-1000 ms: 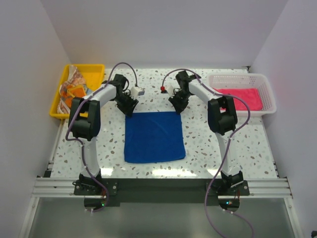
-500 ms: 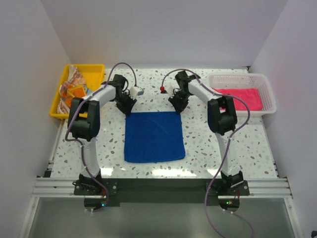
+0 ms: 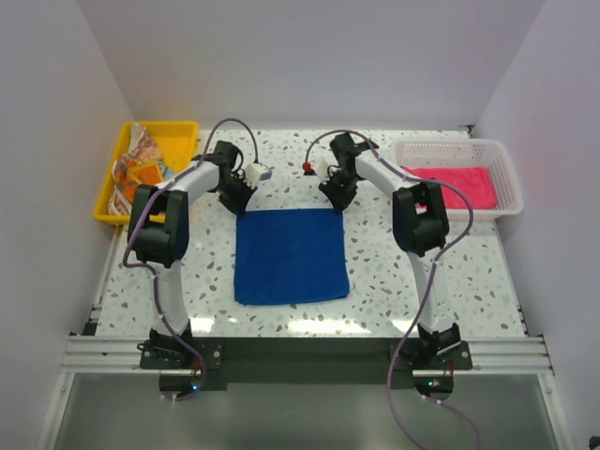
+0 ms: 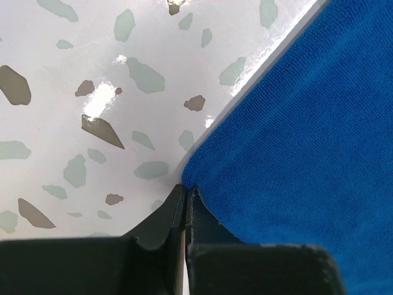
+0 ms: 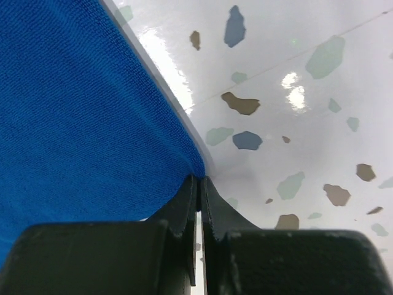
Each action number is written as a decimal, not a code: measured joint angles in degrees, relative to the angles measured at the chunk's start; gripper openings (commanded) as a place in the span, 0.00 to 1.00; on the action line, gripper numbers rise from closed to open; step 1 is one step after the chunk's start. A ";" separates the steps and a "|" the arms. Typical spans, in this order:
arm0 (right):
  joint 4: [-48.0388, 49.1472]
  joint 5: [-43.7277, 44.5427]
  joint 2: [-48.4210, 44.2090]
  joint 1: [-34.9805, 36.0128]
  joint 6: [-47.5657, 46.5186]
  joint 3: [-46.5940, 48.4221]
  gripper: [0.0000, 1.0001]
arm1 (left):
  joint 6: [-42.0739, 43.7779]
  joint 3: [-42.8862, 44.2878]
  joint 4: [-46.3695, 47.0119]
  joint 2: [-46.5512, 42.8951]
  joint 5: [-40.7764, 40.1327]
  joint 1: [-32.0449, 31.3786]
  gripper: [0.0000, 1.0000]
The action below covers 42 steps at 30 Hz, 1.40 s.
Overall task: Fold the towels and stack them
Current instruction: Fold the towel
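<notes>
- The blue towel (image 3: 292, 256) lies flat and open at the middle of the table (image 3: 403, 281), just beyond the arm bases. It is close to square, so no long axis stands out.
- Its near edge lies at 6 o'clock, free and untouched by either arm.
- Its far edge runs from 9 to 3 o'clock, and a gripper sits at each end of it.
- The left gripper (image 3: 241, 207) is at the far-left corner. In the wrist view its fingers (image 4: 156, 224) are pressed together, and the corner appears to run into the seam between them. I judge this a narrow pinch on the cloth.
- The right gripper (image 3: 339, 203) is at the far-right corner. It looks the same – jaws closed tight, blue cloth meeting the tips.
- From both grippers the body of the blue towel stretches toward 6 o'clock. This is what the fold turns on: the far edge would be carried toward 6 o'clock to land on the near edge.
- Each arm is nearer its own corner, so neither needs to cross over.
- The risk is that the two corners are lifted unevenly and the fold line skews.
- At 10 o'clock a tray (image 3: 178, 141) holds the orange towels (image 3: 141, 169), bunched and unfolded.
- At 2 o'clock a basket (image 3: 506, 178) holds the pink towel (image 3: 461, 187), lying flat – the stack has hardly begun.
</notes>
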 measured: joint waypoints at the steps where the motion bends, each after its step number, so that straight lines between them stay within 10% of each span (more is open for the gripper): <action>1: 0.66 0.70 -0.20 0.02 0.24 -0.15 0.00 | -0.02 0.17 -0.07 0.00 0.00 -0.02 0.00; 42: 21.94 16.68 -24.90 2.32 9.79 -20.94 0.00 | -18.14 -12.15 13.07 -21.64 -18.75 -7.63 0.00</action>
